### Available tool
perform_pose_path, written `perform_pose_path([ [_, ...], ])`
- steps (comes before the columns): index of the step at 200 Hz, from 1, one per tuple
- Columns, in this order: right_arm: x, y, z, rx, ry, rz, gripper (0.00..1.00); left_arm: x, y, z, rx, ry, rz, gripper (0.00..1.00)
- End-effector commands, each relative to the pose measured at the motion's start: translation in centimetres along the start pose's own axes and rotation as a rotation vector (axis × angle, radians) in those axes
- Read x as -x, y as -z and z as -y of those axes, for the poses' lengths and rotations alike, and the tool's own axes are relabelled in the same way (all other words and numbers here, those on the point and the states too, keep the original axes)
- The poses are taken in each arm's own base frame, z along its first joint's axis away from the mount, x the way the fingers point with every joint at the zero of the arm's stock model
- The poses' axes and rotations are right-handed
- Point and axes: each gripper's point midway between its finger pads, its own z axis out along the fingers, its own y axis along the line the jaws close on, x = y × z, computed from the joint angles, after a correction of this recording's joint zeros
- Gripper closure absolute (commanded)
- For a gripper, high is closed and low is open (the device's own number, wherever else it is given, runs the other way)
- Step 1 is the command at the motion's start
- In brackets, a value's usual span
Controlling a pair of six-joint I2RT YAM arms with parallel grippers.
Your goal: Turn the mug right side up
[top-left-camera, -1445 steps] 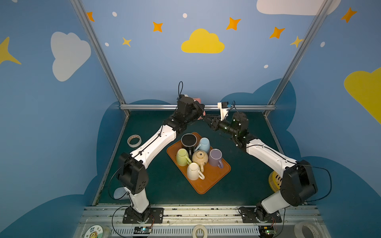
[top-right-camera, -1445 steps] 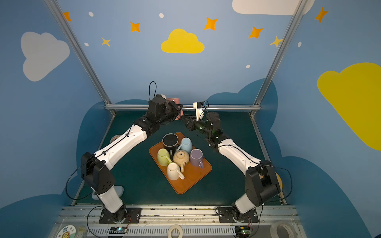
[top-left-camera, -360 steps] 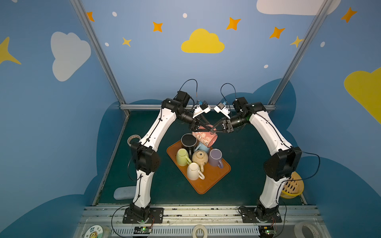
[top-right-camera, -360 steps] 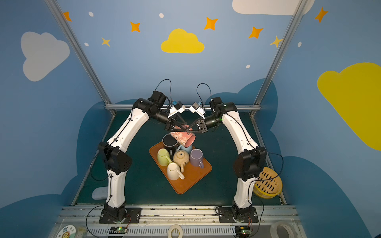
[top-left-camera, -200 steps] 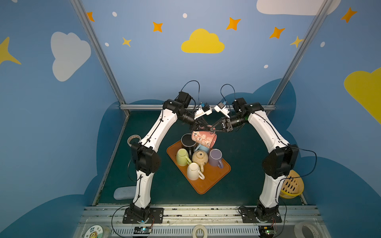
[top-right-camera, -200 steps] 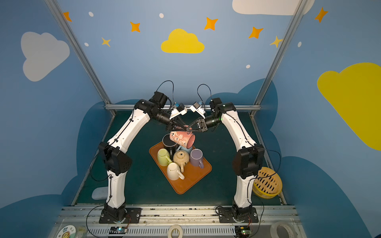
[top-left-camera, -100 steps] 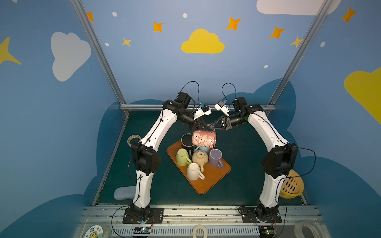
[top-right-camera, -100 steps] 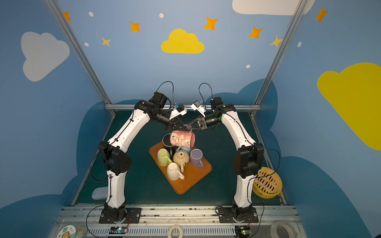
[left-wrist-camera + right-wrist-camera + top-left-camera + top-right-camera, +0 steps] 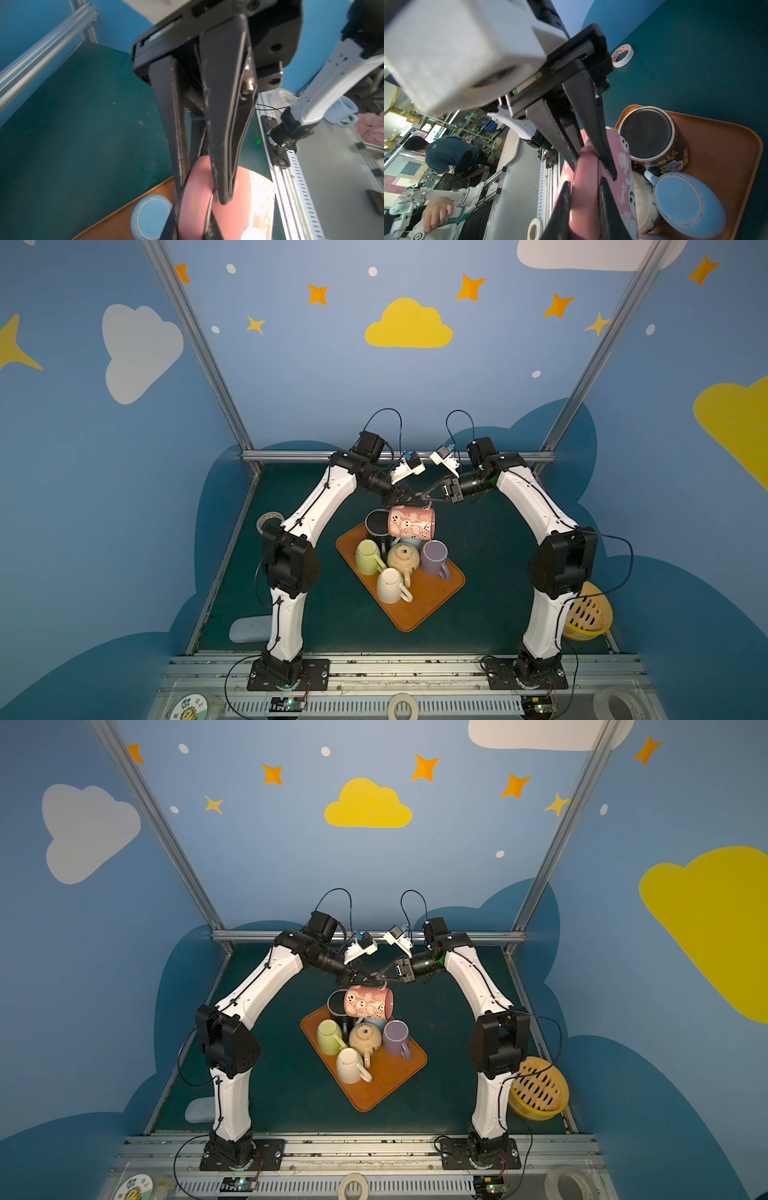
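Two grips: my left gripper [image 9: 200, 202] and my right gripper [image 9: 591, 169] are both narrow, pinched from opposite sides on the handle [image 9: 587, 187] of the pink mug [image 9: 411, 522].
Mug: it hangs just below my fingertips, lying on its side in the air with its mouth toward my right arm. Nothing supports it but the two pinches.
Beneath: a black mug [image 9: 376, 522] and a blue mug [image 9: 687, 203], the blue one base up, stand right under my fingertips on the orange tray [image 9: 428, 605].
Slip: the handle looks thin and glazed, and the mug's whole weight hangs off it. If one pinch eases before the other is firm, the mug can swing or drop onto the mugs beneath and chip.
Twist: with two pinches on one handle, wrists turning at different rates could lever it out of my fingers.
Clearance: if I rotate it this low, the body may clip the black mug, so I judge it needs more height or a bare patch of tray.
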Motion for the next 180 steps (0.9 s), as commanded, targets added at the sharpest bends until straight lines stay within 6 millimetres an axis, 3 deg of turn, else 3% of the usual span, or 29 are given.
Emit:
perform_pose_path([
  [1,1.6,-0.3,-1.4,0.046,0.095,0.044,0.83,2.7,0.4,0.8,0.049,-0.021,0.096,0.97],
  [43,1.8,-0.2,-1.2,0.029,0.087,0.062,0.58,2.5,0.8,-0.2,0.132,-0.013,0.136,0.97],
  [54,1.8,-0.2,-1.2,0.024,0.090,0.066,0.55,2.5,0.9,-0.4,0.150,-0.012,0.150,0.97],
  [123,2.6,1.7,0.7,-0.095,0.071,0.142,0.50,2.5,2.2,-1.8,0.294,-0.018,0.222,0.97],
  [146,3.1,3.2,2.1,-0.202,0.058,0.211,0.51,3.1,3.7,-2.7,0.372,-0.005,0.271,0.97],
  [180,3.7,5.4,2.6,-0.353,0.094,0.332,0.51,4.1,6.2,-3.2,0.464,-0.008,0.357,0.97],
])
